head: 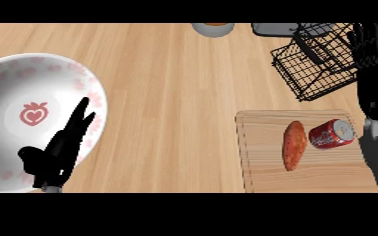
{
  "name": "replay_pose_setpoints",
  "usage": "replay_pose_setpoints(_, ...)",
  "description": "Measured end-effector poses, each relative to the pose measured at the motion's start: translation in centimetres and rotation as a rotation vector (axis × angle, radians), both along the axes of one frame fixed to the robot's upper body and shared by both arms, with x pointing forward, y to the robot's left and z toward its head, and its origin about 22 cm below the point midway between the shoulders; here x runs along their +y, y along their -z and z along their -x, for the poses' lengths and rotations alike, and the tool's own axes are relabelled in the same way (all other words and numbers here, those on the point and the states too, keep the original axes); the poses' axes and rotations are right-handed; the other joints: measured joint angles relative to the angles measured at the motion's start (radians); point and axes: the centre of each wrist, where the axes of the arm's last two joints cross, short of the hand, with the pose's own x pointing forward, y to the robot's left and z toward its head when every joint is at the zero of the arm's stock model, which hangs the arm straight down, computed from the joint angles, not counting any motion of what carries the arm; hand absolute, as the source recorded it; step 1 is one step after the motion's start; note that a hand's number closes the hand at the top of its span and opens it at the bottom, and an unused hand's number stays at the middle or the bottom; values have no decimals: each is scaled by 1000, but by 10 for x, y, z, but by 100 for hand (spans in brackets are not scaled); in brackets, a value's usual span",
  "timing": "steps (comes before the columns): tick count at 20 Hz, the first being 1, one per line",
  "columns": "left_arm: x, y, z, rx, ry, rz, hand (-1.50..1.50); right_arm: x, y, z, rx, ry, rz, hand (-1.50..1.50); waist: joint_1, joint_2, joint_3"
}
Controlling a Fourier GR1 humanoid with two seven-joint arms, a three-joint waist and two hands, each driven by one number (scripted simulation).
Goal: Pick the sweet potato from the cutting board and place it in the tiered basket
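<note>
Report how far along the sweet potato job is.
Done: nothing yet. The sweet potato lies on the cutting board beside a red can.
In hand: nothing; the left hand is open over the white plate, the right hand is up by the tiered basket.
Left: pick and place.

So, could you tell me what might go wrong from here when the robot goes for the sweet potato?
The red soda can lies right beside the sweet potato on the cutting board, so a reaching right hand could knock it and set it rolling. The sweet potato is long and tapered, so it may slip or tilt when lifted. The black wire tiered basket has rims that a lengthwise sweet potato might catch on.
</note>
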Motion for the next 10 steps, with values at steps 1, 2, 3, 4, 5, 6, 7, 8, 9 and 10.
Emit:
replay_pose_setpoints(1,3,0,0,-10,-7,-9,0,-1,2,4,3,16,-14,150,-3,3,4)
replay_pose_setpoints(2,5,-3,-3,-22,-19,-27,0,-1,6,8,12,48,-46,150,-8,6,6)
replay_pose_setpoints(3,9,-8,-8,-42,-33,-57,0,-2,12,11,31,87,-87,150,-14,8,9)
replay_pose_setpoints(4,14,-12,-11,-54,-50,-91,0,-3,18,16,53,131,-136,150,-23,8,11)
replay_pose_setpoints(5,21,-17,-14,-74,-69,-127,0,-3,21,18,50,166,-200,150,-26,4,7)
replay_pose_setpoints(6,28,-21,-15,-92,-93,-170,0,-3,25,22,47,206,-264,150,-31,-1,3)
replay_pose_setpoints(7,32,-20,-14,-83,-106,-180,0,-10,16,22,-33,285,-309,150,-63,-18,12)
replay_pose_setpoints(8,35,-23,-15,-94,-118,-194,0,-25,38,31,65,393,-297,-150,-78,-2,10)
replay_pose_setpoints(9,38,-25,-15,-99,-131,-208,0,-38,60,43,157,509,-303,-150,-88,8,12)
replay_pose_setpoints(10,43,-27,-15,-101,-143,-223,0,-46,78,55,227,617,-321,-150,-97,12,13)
